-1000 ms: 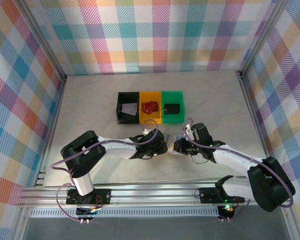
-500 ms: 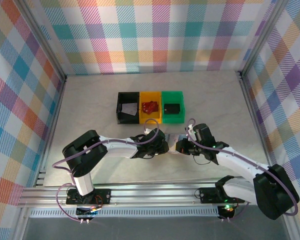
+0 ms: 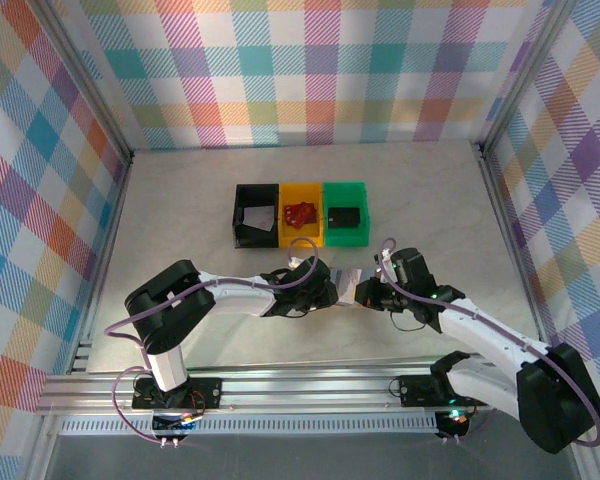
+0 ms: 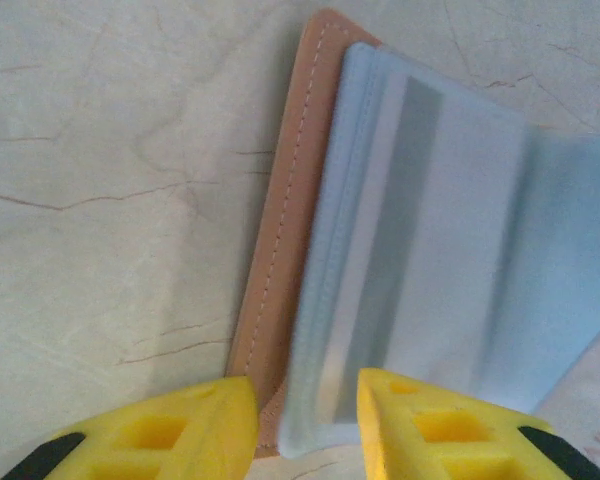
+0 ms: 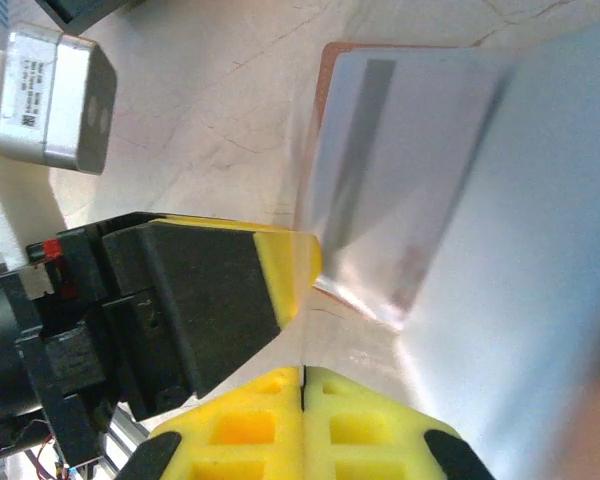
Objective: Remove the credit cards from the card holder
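Seen from above, a pale marbled table sat inside walls of pastel plaid. Toward the back of the table stood a row of three small bins touching side by side: a black bin, a yellow bin and a green bin.

In front of the bins, both arms reached inward and met near the middle of the table. The left arm came in from the left and the right arm from the right. The card holder lay between their tips, near the front of the yellow and green bins.

From the left wrist camera, the card holder's tan stitched cover lay on the table with pale blue inner sleeves fanned open above it. A grey stripe showed faintly through one sleeve. The left jaws were partly closed. Their yellow pads sat on either side of the holder's near edge, one against the tan cover and one against the blue sleeves.

From the right wrist camera, the right jaws were pressed fully together, their yellow pads meeting along a thin seam. Whether anything thin was pinched in that seam could not be told. Just beyond them lay a silvery credit card with a dark stripe, over the holder's tan edge. A blurred pale blue surface stood close to the lens on the right.
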Available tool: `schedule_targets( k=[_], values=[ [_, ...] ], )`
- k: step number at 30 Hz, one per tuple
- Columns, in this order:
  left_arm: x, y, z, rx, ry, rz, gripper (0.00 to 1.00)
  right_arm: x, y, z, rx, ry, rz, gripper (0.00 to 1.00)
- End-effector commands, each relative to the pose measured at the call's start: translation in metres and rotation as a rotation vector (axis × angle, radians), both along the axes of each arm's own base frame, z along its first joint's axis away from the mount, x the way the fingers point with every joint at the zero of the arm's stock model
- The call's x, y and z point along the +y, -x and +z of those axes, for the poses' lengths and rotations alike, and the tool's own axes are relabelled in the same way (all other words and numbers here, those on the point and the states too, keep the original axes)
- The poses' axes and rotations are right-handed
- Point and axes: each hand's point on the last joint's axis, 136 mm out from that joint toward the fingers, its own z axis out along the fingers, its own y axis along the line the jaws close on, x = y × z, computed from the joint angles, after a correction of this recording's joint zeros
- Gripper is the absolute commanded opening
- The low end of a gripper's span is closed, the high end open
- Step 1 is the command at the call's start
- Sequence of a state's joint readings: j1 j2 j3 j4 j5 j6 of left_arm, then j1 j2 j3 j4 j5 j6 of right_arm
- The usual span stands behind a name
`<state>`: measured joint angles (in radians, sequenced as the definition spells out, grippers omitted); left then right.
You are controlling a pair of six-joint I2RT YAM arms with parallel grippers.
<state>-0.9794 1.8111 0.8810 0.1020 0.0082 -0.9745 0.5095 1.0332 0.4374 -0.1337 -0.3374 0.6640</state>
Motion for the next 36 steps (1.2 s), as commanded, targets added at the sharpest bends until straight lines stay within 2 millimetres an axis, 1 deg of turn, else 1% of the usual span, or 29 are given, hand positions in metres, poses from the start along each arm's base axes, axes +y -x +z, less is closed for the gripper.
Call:
schedule_targets(
  k=[1,7,10,13,17,22,30,34,36],
  values=[
    [0.046,0.066,-0.092,0.28,-0.228,-0.061,0.37,-0.002,0.001,0.005,-0.02,0.005,0.011,0.0],
    [0.046,0.066,-0.09,0.28,-0.221,-0.055,0.37,-0.007,0.002,0.009,-0.031,0.012,-0.005,0.0],
    [0.045,0.066,-0.085,0.278,-0.204,-0.053,0.37,-0.012,0.002,0.017,-0.058,0.013,-0.024,0.0],
    [0.045,0.066,-0.076,0.268,-0.183,-0.048,0.37,-0.017,0.001,0.029,-0.09,0.006,-0.044,0.0],
    [0.045,0.064,-0.058,0.244,-0.15,-0.037,0.37,-0.022,0.002,0.045,-0.135,-0.006,-0.055,0.0],
    [0.047,0.058,-0.026,0.183,-0.1,-0.01,0.37,-0.025,0.004,0.059,-0.18,-0.033,-0.064,0.0],
    [0.061,0.04,0.044,0.011,-0.025,0.062,0.39,-0.025,0.007,0.069,-0.203,-0.08,-0.065,0.0],
    [0.064,0.034,0.077,-0.074,0.049,0.08,0.4,-0.023,0.008,0.074,-0.203,-0.113,-0.056,0.0],
    [0.069,0.032,0.093,-0.115,0.083,0.1,0.41,-0.021,0.009,0.079,-0.208,-0.131,-0.049,0.0]
  ],
)
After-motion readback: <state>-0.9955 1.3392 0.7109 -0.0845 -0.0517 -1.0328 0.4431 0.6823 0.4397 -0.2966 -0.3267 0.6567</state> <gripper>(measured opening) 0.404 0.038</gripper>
